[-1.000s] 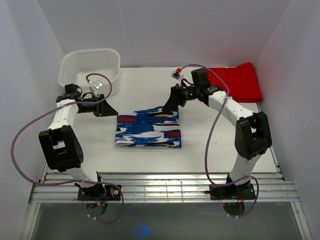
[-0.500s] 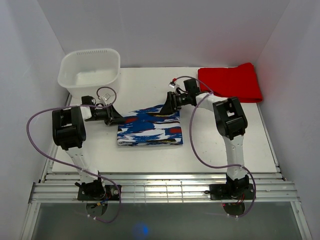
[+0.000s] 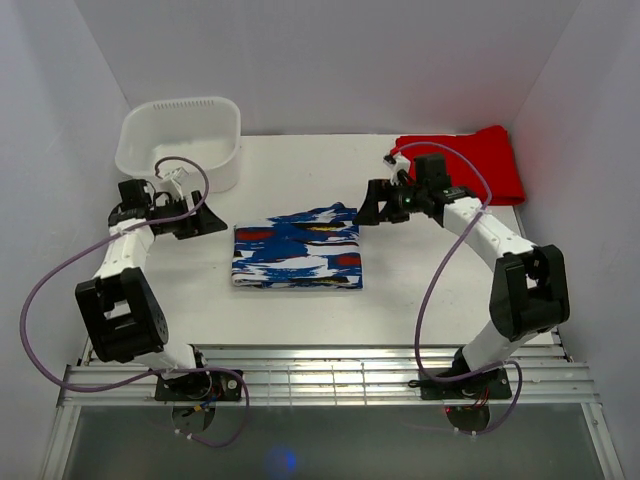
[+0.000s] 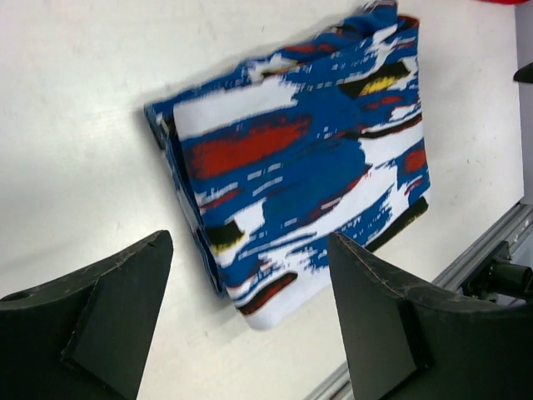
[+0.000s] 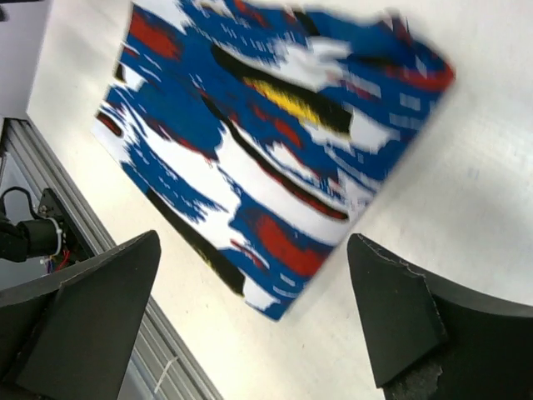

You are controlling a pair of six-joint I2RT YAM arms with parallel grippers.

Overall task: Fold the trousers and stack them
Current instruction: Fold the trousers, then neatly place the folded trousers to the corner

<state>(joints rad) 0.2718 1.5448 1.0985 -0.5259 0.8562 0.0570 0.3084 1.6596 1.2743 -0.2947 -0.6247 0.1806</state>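
Observation:
The trousers (image 3: 297,249), printed blue, white and red with black and yellow streaks, lie folded into a flat rectangle on the white table. They also show in the left wrist view (image 4: 300,158) and the right wrist view (image 5: 275,142). My left gripper (image 3: 210,222) is open and empty, just left of the fold, apart from it. My right gripper (image 3: 366,210) is open and empty, just right of the fold's far right corner. Both wrist views look down on the fold between spread fingers.
A white plastic basket (image 3: 181,138) stands at the back left. A plain red folded garment (image 3: 462,164) lies at the back right. A metal rail (image 3: 330,375) runs along the table's near edge.
Both grippers have drawn back from the folded trousers: the left one to the left, the right one to the right and clear of the far corner. The trousers lie still.

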